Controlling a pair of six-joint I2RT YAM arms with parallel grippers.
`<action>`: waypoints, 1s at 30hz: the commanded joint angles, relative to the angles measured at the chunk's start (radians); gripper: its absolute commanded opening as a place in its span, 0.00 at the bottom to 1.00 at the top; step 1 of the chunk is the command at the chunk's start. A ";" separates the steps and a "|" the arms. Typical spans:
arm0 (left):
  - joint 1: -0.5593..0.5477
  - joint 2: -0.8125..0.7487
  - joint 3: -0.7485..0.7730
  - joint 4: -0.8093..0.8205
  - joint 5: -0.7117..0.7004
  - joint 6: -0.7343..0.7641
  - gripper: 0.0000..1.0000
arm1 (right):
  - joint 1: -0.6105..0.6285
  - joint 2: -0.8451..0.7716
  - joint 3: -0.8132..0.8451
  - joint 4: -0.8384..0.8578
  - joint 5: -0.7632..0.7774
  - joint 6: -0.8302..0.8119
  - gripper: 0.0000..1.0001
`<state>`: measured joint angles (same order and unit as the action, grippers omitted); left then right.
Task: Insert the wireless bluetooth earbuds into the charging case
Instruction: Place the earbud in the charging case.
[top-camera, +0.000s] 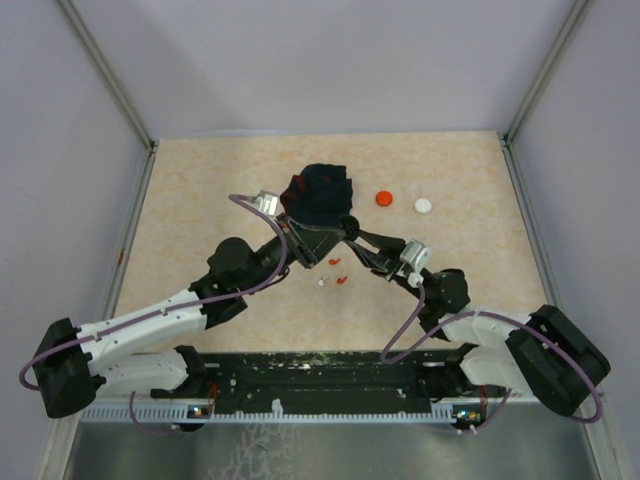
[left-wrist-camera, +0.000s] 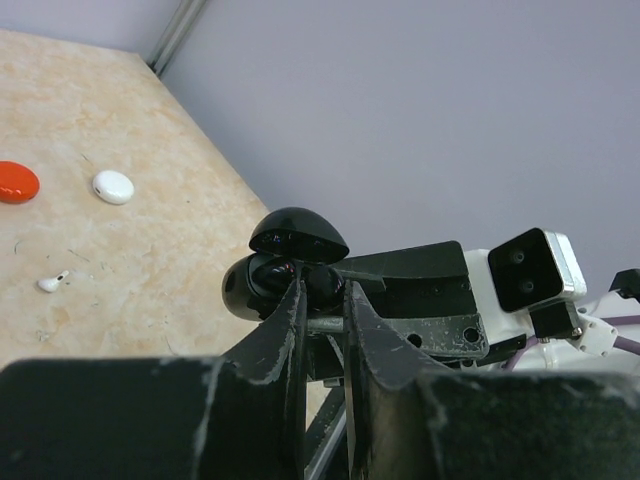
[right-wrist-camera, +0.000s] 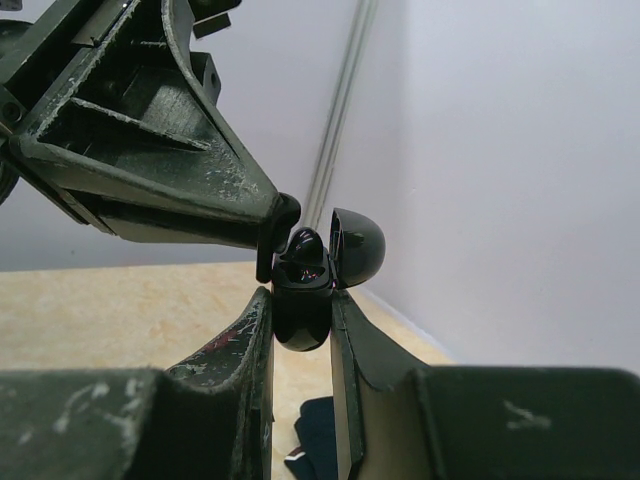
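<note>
While the right gripper (right-wrist-camera: 300, 300) clamps the open black case (right-wrist-camera: 300, 325) between its fingers, a black earbud (right-wrist-camera: 304, 245) sits in the case's mouth just above their tips. The left gripper (left-wrist-camera: 323, 290) has its fingers nearly together against that earbud; whether they pinch it I cannot tell.

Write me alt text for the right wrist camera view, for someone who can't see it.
The right gripper clamps a glossy black egg-shaped charging case upright between its two fingers, its domed lid hinged open to the right. The left gripper reaches in from the upper left, its tip at a small black earbud sitting in the case mouth.
</note>
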<state>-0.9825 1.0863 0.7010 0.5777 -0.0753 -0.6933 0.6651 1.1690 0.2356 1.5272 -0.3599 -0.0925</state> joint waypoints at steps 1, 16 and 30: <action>-0.008 -0.010 -0.017 0.089 -0.011 -0.021 0.10 | 0.023 -0.016 -0.004 0.064 0.029 -0.050 0.00; -0.012 0.027 -0.015 0.158 -0.011 -0.048 0.11 | 0.044 -0.028 -0.012 0.047 0.046 -0.097 0.00; -0.019 0.057 -0.014 0.161 -0.018 -0.043 0.11 | 0.045 -0.040 -0.015 0.047 0.046 -0.101 0.00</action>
<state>-0.9913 1.1408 0.6838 0.7048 -0.0799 -0.7403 0.6987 1.1542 0.2226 1.5219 -0.3157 -0.1837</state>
